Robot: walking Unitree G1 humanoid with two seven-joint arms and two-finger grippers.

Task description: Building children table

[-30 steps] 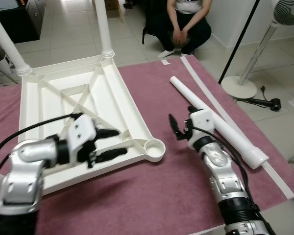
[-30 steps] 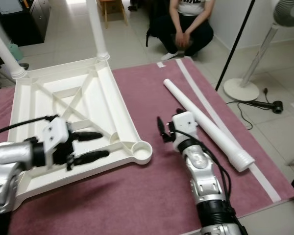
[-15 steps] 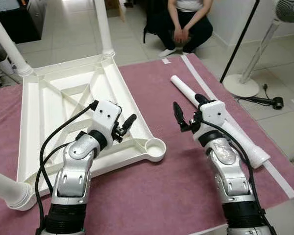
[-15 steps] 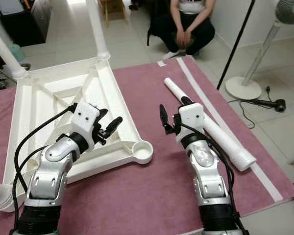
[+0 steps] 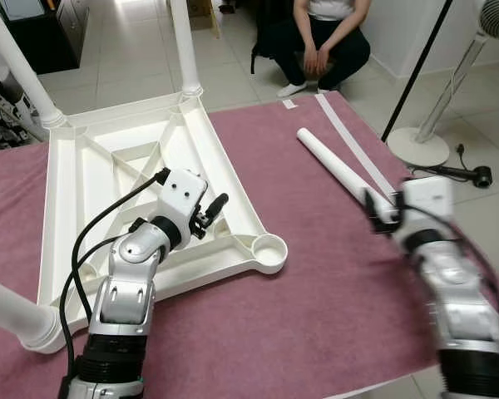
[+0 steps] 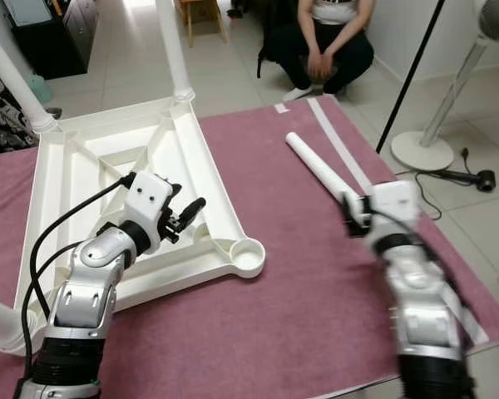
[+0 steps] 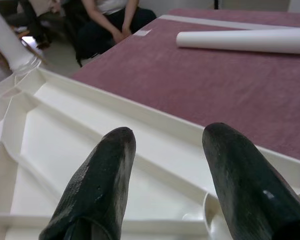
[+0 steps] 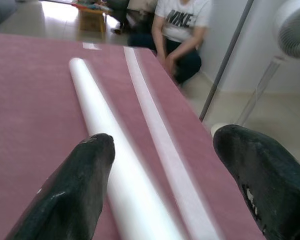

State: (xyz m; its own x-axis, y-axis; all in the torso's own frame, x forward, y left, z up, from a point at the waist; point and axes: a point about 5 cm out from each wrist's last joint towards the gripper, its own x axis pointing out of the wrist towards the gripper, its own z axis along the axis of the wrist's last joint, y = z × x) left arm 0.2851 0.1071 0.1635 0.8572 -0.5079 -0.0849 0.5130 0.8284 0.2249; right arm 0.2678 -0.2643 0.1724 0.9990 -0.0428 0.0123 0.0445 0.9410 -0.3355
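Note:
The white children's table top (image 5: pixel 83 166) lies upside down on a maroon mat. White legs stand in its far-left (image 5: pixel 21 71) and far (image 5: pixel 183 46) corners, and a third leg (image 5: pixel 8 312) sits in the near-left one. The near-right socket (image 5: pixel 270 247) holds nothing. A loose white leg (image 5: pixel 337 162) lies on the mat to the right. My left gripper (image 5: pixel 214 216) hovers open over the table's ribbed underside (image 7: pixel 65 145). My right gripper (image 5: pixel 374 208), blurred, is at the loose leg's near part. It is open, with its fingers either side of the leg (image 8: pixel 110 150).
A person (image 5: pixel 320 41) crouches just past the mat's far edge. To the right stand a fan (image 5: pixel 428 137), a black pole (image 5: pixel 416 66) and a black device (image 5: pixel 474 174) on the tiled floor. A white strip (image 5: pixel 349 137) runs along the mat beside the loose leg.
My right arm has swung right, from beside the loose leg to straddling it, and is now blurred. My left gripper moved and turned over the table frame a second ago, then held.

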